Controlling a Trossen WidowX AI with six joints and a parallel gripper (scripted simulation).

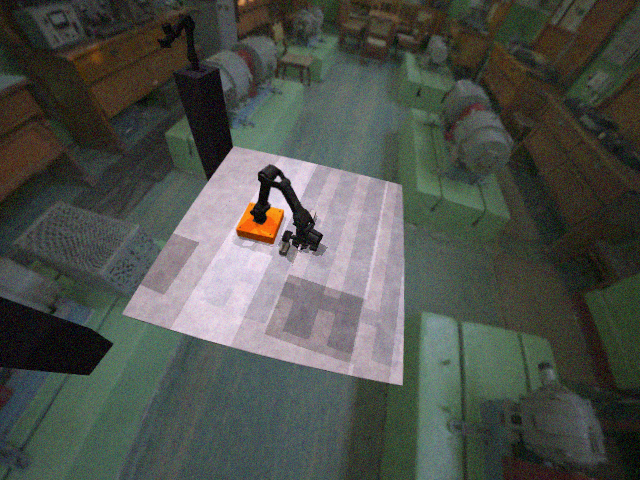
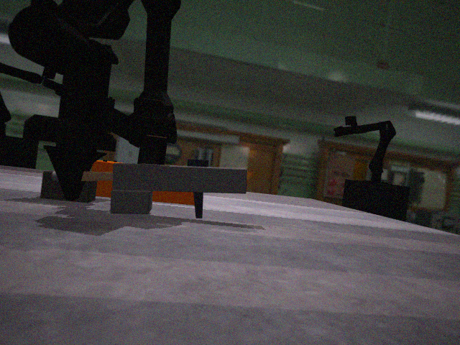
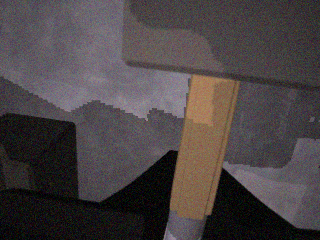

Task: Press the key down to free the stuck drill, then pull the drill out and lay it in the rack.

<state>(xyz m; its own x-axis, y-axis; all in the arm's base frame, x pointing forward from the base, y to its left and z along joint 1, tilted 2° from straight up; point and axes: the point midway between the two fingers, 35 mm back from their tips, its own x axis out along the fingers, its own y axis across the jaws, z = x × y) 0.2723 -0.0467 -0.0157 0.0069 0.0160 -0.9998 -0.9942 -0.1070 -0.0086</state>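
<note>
The drill [image 3: 207, 135] [image 2: 97, 175] is a tan bar with a grey tip. It sticks out of a grey block [image 3: 240, 35] [image 2: 178, 179] that stands on the mat. My gripper [image 3: 187, 161] [image 2: 68, 191] [image 1: 299, 246] is low over the mat and shut on the drill's free end, with a dark finger on each side of the bar. A thin dark peg [image 2: 198, 205] hangs under the block's far end and reaches the mat. A small grey block [image 2: 48, 185] sits just behind my fingers. I cannot pick out the key or the rack for certain.
The arm's orange base [image 1: 258, 229] [image 2: 174, 197] stands just behind the grey block. A tall black pillar [image 1: 204, 118] [image 2: 375, 198] with a camera arm stands at the mat's far corner. The grey patterned mat [image 1: 320, 330] lies on a workshop floor.
</note>
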